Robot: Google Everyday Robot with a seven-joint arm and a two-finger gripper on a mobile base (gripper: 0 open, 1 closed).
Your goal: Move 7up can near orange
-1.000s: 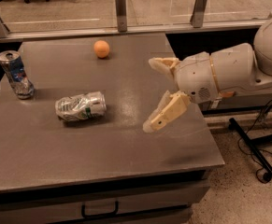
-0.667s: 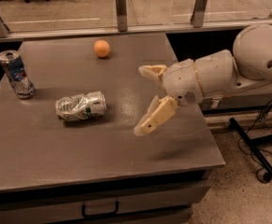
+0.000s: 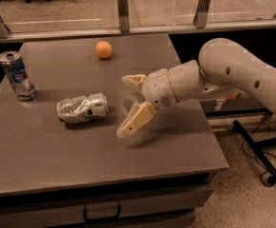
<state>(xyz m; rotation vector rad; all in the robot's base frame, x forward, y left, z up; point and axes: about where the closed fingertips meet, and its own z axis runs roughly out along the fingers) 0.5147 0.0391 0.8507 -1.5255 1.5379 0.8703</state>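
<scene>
The 7up can (image 3: 82,108) is seen lying on its side on the grey counter (image 3: 57,165), crushed and dented, its silver skin marked with green and white. No lettering on it can be read. Just to the right of the can, and apart from it, the pincer (image 3: 129,103) is held above the counter, spread wide with nothing gripped. One finger (image 3: 133,80) is set farther back than the can, and the other finger (image 3: 135,120) is angled down toward the surface on the near side. Behind the can and a little to its right, well apart from it, the orange (image 3: 104,49) is found close to the counter's back edge, with open grey surface between the two. To the left of the can, near the counter's left edge, a dented blue-and-silver can (image 3: 16,75) is stood upright; its label cannot be made out. In front of the 7up can a broad stretch of open surface runs to the front edge, below which a drawer handle (image 3: 102,216) is seen. The right edge, beyond the pincer, is crossed by the white arm (image 3: 232,75). The back edge is bounded by a rail with metal posts (image 3: 123,8).
</scene>
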